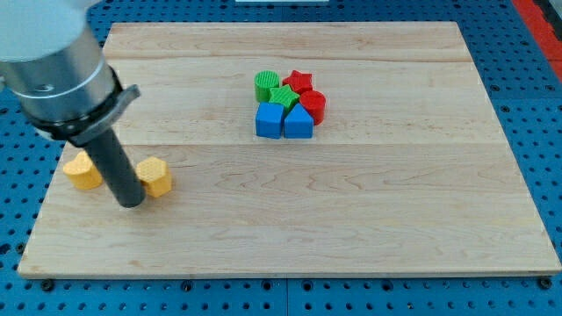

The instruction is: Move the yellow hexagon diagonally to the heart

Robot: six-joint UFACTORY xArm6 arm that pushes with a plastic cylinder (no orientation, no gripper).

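While the rod stands near the left edge of the wooden board (351, 219), I count eight blocks: two yellow, two green, two red, two blue. No jaws here to describe, just a straight dark rod under a grey cylinder, so there's nothing to open or close.

My tip (130, 204) sits between the two yellow pieces, touching or just about touching the yellow hexagon (156, 176) on its right. The yellow heart (83, 172) is just beside the rod on the left, partly hidden behind it, and lies close to the board's left edge.

The other six are packed tight in a cluster further back, right of centre: a ribbed green cylinder (266, 85), a green star (283, 96), a red star (299, 82), a red cylinder (315, 104), a blue cube (269, 120) and a blue block with a pointed top (298, 122). They all look like matte plastic.

Board is pale wood with lengthwise grain, lying on a blue pegboard (527, 79). Plenty of bare room across the near half and the whole right side; the yellow pair is well apart from the cluster.
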